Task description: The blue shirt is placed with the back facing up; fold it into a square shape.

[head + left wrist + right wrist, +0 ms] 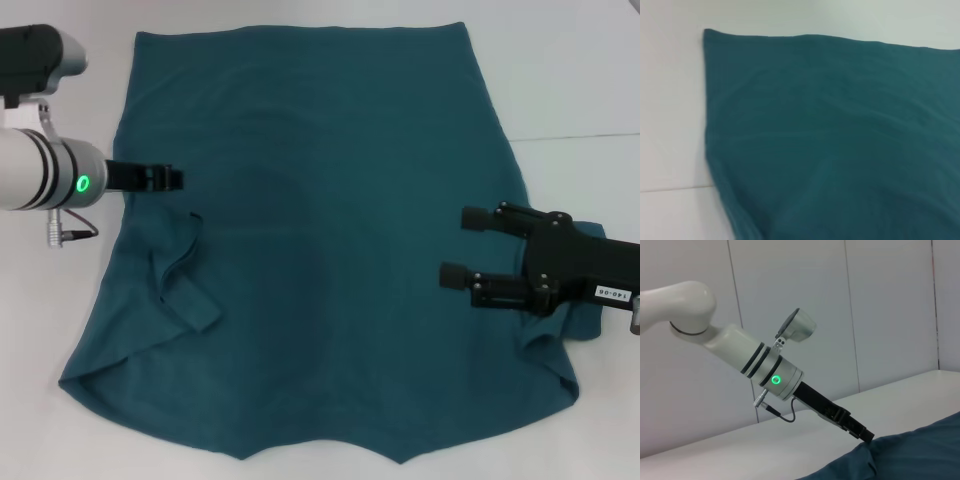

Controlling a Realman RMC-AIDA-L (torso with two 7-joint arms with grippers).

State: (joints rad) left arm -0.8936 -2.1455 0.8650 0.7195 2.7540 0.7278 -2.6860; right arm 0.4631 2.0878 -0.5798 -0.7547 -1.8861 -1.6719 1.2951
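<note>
Presently, item: the blue shirt (pixel 320 250), spread flat on the white table (pixel 570 70), filling most of the head view.
Lie of the cloth: straight hem at the far edge, curved neck end nearest me; long axis runs away from me, near to far.
Sleeves: the left one looks turned in over the body, rumpled in loose ridges, the right one sticks out past the side edge, partly hidden under my right arm.
Left pincer (pixel 172 179): at the shirt's left edge, low against the cloth in the right wrist view; whether clenched or released I cannot tell.
Right pincer (pixel 458 246): over the shirt's right side, prongs parted, grasping nothing, pointing toward the middle.
Step in hand (my judgement): taking up the side edges for a lengthwise fold.
Doing it well: pinch one layer at matching points on both sides, lift evenly, carry the fold parallel to the long axis.
Risk: the rumpled left sleeve may drag and skew the crease; smooth it first.
</note>
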